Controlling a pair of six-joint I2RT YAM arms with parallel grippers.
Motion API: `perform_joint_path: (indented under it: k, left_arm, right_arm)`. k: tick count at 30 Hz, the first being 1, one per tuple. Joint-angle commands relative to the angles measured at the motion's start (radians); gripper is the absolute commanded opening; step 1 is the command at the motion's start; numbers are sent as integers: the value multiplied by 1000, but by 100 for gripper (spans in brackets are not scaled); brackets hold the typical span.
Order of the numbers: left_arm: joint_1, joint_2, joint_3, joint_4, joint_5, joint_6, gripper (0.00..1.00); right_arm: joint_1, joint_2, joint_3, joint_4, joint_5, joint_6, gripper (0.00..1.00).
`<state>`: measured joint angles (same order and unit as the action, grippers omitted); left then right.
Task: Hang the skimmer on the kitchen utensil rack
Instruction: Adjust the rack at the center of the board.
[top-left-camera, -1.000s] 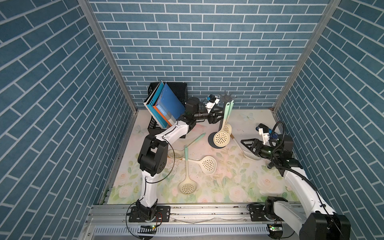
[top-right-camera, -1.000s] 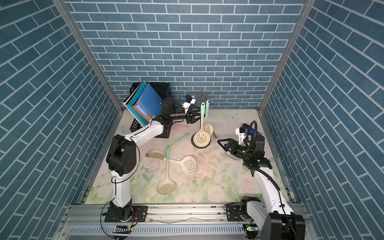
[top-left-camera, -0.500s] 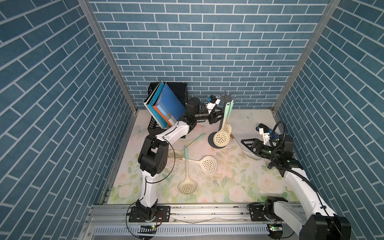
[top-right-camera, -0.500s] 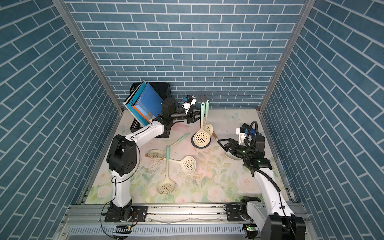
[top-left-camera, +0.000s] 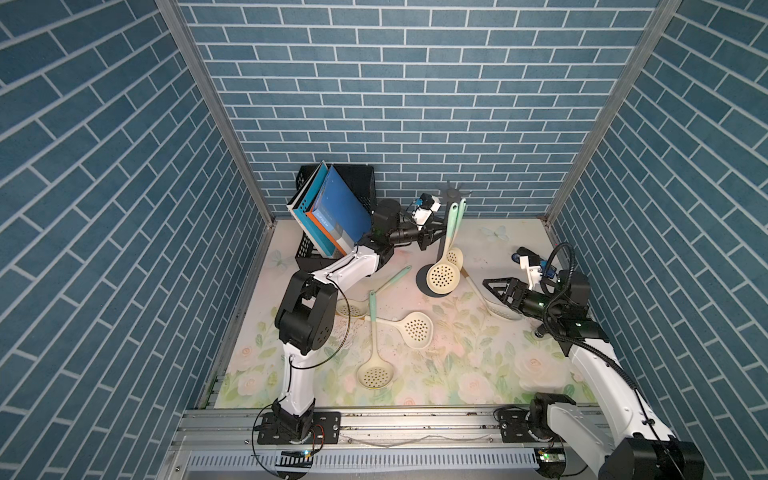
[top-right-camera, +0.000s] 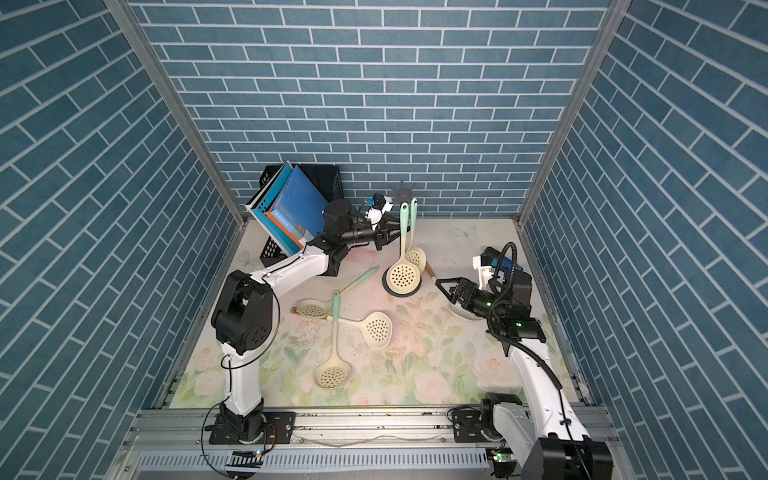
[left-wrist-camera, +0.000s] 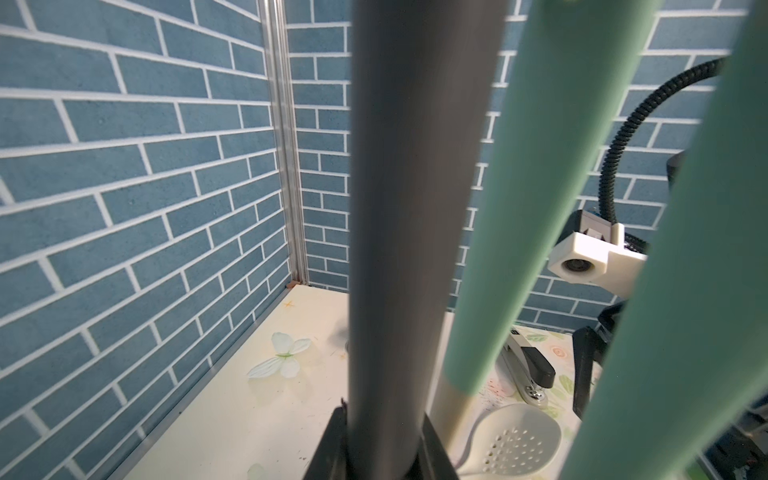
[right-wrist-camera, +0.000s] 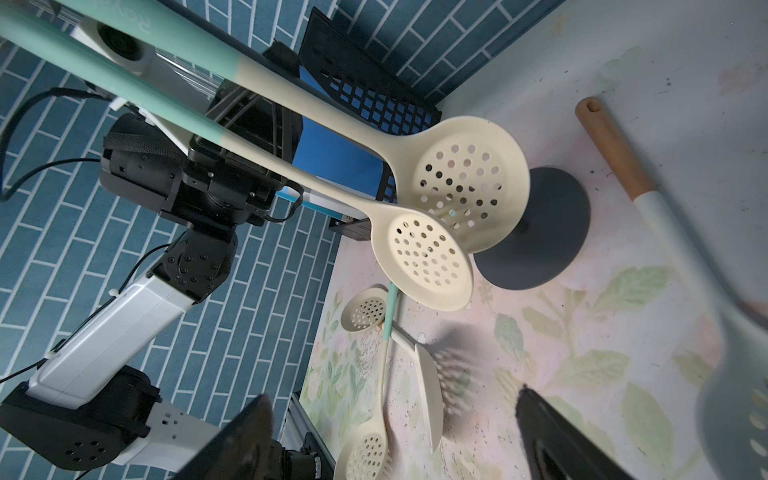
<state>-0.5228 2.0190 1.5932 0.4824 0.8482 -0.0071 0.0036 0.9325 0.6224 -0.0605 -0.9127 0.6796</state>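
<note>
The kitchen utensil rack stands at the back, dark grey with a round base. Two cream skimmers with mint handles hang from its crown. My left gripper is shut on the rack's upright pole, a black finger pressed against each side. Over at the right, my right gripper is open and holds nothing. It hovers over a skimmer with a wooden handle that lies on the mat. Three more skimmers lie left of centre.
A black mesh file box with blue books leans in the back left corner, just behind my left arm. A stapler lies on the mat beyond the rack. Blue brick walls close in three sides.
The left gripper's jaws have closed in on the rack's pole. Neither arm has shifted noticeably, and the right gripper has stayed open.
</note>
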Motion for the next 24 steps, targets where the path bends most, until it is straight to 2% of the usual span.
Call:
perform_joint_path:
  k: [1,5,10,24]
  left_arm:
    - [-7,-59,-27,50,-42,-16,17]
    - [-11,-73,-36,61,-69,-20,13]
    - [-24,-90,-33,64,-134,-28,0]
    - [-47,-151,-133,243,-453,-135,0]
  right_arm:
    - [-2,-21,-1,-9,5,-28,91]
    - [-2,-25,-9,-7,6,-29,91]
    - [-2,-29,-15,-1,5,-29,91]
    - [-1,-25,-29,11,10,-54,91]
